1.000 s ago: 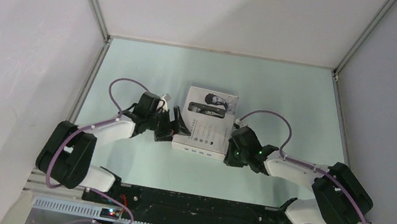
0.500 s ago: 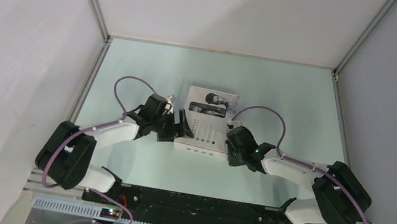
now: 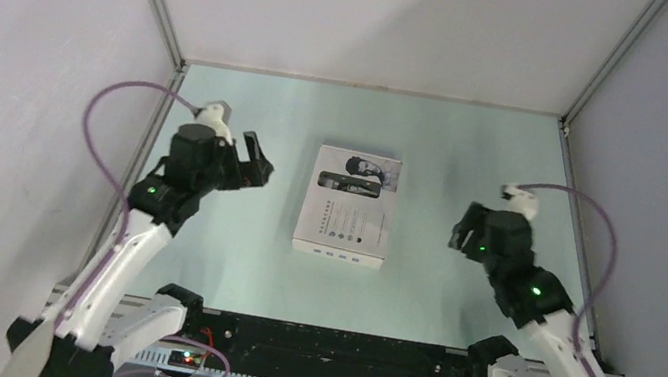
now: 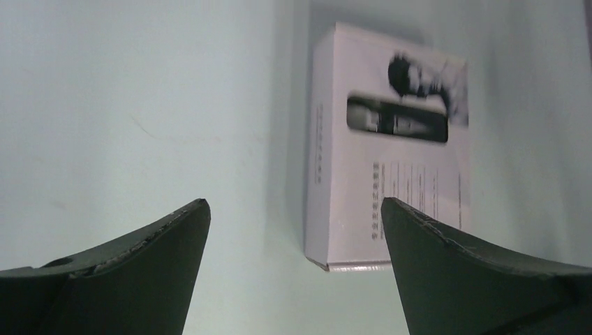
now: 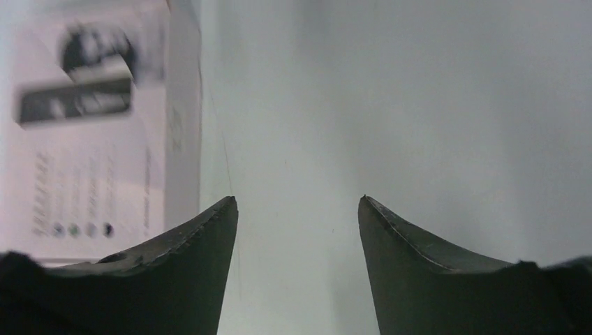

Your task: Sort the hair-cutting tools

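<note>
From above, you see both arms swung back from the shut white box [image 3: 347, 207], left gripper [image 3: 257, 159] and right gripper [image 3: 463, 231] now well apart from it. Left wrist: jaws spread wide, empty. Right wrist: jaws parted, empty. No loose hair-cutting tools show; probably boxed, sorting done.

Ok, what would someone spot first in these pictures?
The white box with a man's face on it, lying flat in the middle of the pale green table. Then the left gripper and the right gripper, one on each side of it, both open and holding nothing.
</note>
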`<state>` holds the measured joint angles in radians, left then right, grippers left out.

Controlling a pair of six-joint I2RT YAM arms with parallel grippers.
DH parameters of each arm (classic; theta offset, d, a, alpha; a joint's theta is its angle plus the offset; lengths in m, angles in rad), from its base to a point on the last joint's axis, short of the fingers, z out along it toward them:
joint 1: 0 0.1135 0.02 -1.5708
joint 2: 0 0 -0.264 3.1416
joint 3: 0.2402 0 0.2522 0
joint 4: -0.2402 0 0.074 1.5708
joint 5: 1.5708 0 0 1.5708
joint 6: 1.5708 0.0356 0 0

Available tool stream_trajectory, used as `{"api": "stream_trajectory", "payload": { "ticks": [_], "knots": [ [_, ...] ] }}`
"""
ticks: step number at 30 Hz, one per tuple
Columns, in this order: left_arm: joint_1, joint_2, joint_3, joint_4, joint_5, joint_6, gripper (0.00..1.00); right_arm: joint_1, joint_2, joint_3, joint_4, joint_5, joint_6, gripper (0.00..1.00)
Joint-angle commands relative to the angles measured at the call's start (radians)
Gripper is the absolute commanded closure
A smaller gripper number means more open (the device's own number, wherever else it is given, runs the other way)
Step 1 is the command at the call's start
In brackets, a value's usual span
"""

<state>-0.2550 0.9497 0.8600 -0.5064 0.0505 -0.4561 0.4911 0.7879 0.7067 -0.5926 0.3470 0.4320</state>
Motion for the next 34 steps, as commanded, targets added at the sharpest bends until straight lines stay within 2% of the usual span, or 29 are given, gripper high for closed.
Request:
{"api": "stream_trajectory", "payload": {
  "ticks": [1,2,5,6,11,20,26,34],
  "knots": [
    [0.006,-0.135,0.144,-0.139,-0.285,0.168,0.0,-0.114,-0.211,0.095,-0.036,0.026,-0.084,0.27],
    [0.005,-0.162,0.162,-0.151,-0.313,0.185,0.0,-0.125,-0.237,0.105,-0.028,0.028,-0.098,0.25],
    [0.006,-0.236,0.222,-0.179,-0.421,0.211,0.0,-0.152,-0.319,0.151,-0.015,0.062,-0.165,0.03],
    [0.006,-0.281,0.229,-0.182,-0.455,0.22,0.0,-0.154,-0.338,0.159,-0.009,0.081,-0.177,0.01],
    [0.006,-0.436,0.237,-0.218,-0.541,0.257,0.0,-0.154,-0.39,0.183,0.006,0.141,-0.217,0.01],
    [0.007,-0.724,0.028,-0.128,-0.625,0.192,0.0,-0.154,-0.432,0.177,0.014,0.095,-0.238,0.01],
    [0.006,-0.731,0.013,-0.159,-0.604,0.168,0.0,-0.154,-0.469,0.149,0.032,0.07,-0.25,0.01],
    [0.007,-0.728,0.0,-0.142,-0.574,0.127,0.0,-0.15,-0.505,0.127,0.085,0.033,-0.348,0.01]
  ]
}}
